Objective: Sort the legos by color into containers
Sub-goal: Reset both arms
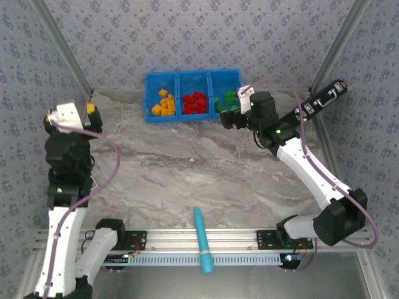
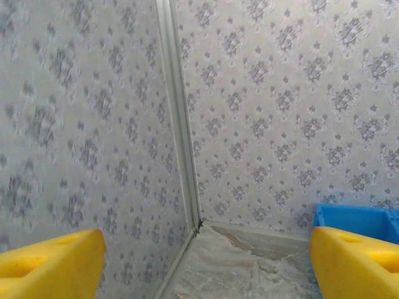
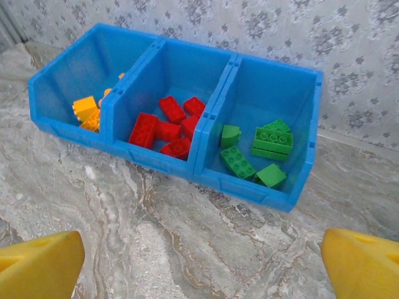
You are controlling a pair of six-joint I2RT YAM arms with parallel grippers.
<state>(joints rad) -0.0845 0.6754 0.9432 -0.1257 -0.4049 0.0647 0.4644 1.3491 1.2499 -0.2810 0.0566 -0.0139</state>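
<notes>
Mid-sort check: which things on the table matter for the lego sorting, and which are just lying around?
Part of the job:
- blue bin, three compartments
- orange-yellow legos, left compartment
- red legos, middle compartment
- green legos, right compartment

Just lying about:
- teal pen, at the near edge
- long black device, far right

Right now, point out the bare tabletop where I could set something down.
The widest bare tabletop lies between the blue bin and the teal pen, across the middle. Crowded: the bin's right end, where the right gripper hovers.
</notes>
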